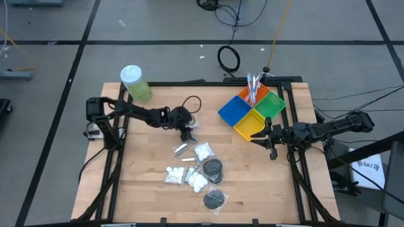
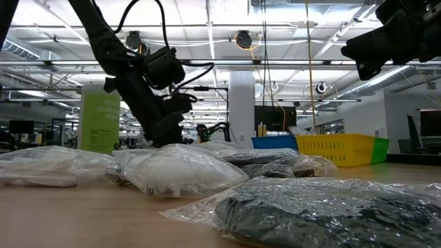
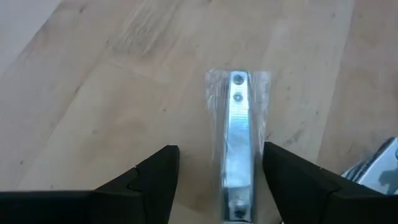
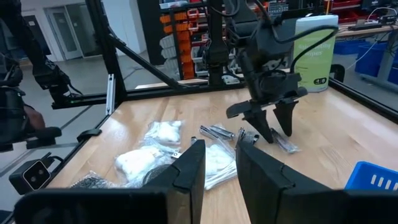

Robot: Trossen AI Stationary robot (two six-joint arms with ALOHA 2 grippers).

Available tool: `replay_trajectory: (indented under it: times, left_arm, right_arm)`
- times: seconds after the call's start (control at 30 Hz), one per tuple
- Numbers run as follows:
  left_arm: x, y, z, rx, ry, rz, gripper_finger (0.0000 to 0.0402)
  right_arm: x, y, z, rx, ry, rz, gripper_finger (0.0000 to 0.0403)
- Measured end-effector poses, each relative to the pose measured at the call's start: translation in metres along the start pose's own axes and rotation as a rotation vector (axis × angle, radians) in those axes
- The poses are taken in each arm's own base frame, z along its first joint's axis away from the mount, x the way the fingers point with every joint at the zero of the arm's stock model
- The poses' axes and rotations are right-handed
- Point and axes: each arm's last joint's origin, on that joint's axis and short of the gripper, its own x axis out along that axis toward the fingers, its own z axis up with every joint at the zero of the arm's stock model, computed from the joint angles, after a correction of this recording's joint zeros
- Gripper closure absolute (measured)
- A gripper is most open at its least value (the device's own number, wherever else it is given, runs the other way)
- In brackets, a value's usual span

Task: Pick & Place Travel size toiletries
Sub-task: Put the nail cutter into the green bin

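Left end effector [image 3: 217, 180] open, straddling a silver nail clipper on the counter [image 3: 112, 93]. Best to centre, descend, then close. Right end effector [image 4: 219, 163], at 3 o'clock, nearly closed, empty.

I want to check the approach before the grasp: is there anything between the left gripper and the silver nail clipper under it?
Nothing visible. The left gripper is open, and the wrapped silver nail clipper lies between its fingers on the bare table.
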Motion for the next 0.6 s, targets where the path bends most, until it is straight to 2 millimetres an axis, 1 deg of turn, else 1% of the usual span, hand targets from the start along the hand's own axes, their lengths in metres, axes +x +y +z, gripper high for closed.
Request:
replay_trajectory:
  times: [0.1, 0.17, 0.27, 0.3, 0.4, 0.47, 0.53, 0.6]
  left_arm:
    - [0.000, 0.001, -0.001, 0.000, 0.016, 0.009, 0.0224]
    - [0.000, 0.000, -0.002, -0.009, 0.020, 0.012, 0.0271]
    - [0.000, -0.002, -0.003, -0.008, 0.027, 0.008, 0.0356]
    - [0.000, -0.003, -0.003, -0.005, 0.021, 0.007, 0.0366]
    - [-0.004, -0.007, 0.000, 0.023, -0.012, 0.002, 0.0366]
    - [-0.009, -0.015, 0.003, 0.068, -0.047, 0.005, 0.0366]
    - [-0.018, -0.022, 0.006, 0.116, -0.082, 0.014, 0.0366]
    - [-0.029, -0.030, 0.017, 0.161, -0.168, 0.050, 0.0366]
  right_arm:
    - [0.000, 0.000, 0.000, 0.000, 0.000, 0.000, 0.0323]
    - [0.000, 0.000, 0.000, 0.000, 0.000, 0.000, 0.0323]
    - [0.000, 0.000, 0.000, 0.002, 0.000, 0.000, 0.0323]
    - [0.000, 0.000, 0.000, 0.007, 0.000, 0.000, 0.0323]
    - [0.001, 0.000, 0.000, 0.029, -0.006, -0.018, 0.0323]
    - [0.002, -0.001, 0.000, 0.039, -0.005, -0.052, 0.0323]
    - [0.004, -0.002, 0.000, 0.040, -0.006, -0.078, 0.0323]
    - [0.006, -0.002, 0.001, 0.042, -0.020, -0.101, 0.0323]
